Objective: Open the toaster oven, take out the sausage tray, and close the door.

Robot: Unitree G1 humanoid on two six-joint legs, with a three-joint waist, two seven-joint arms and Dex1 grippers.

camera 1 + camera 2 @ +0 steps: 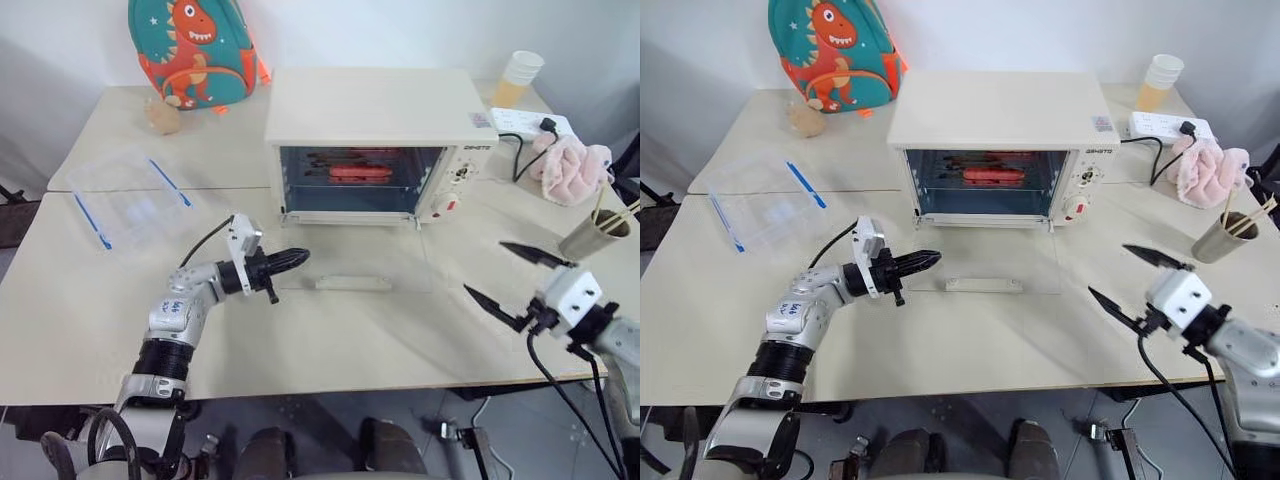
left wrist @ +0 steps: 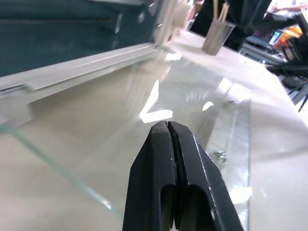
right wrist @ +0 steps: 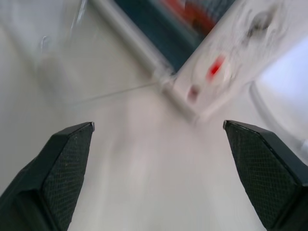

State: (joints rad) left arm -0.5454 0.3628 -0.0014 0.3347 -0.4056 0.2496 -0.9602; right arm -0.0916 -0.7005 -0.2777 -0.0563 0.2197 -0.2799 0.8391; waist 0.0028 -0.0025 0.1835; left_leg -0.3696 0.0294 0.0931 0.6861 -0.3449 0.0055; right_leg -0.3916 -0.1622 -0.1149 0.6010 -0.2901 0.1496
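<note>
On the tabletop [image 1: 90, 330], the toaster oven [image 1: 372, 120] stands toward the far edge, and everything else is best placed from it. Its door [image 1: 350, 258] is already folded all the way down, the glass panel lying flat on the tabletop just in front of the oven mouth with the cream bar handle [image 1: 353, 283] at the edge farthest from the oven. So the opening step looks finished.

The sausage tray [image 1: 358, 170] sits inside the oven cavity on its rack, red sausages showing through the opening; it has not been pulled out. That removal, and then swinging the door up, are what remain.

The left gripper [image 1: 290, 260] hovers in front of the oven, just beside the left edge of the lowered door, its jaws pressed together on nothing. The right gripper [image 1: 520, 280] hangs well off to the right of the door, in front of the oven's knob side, jaws spread wide and empty.

By my reading, the task is roughly a third done: one of the grippers must next reach over the flat glass into the cavity for the tray's front rim.
</note>
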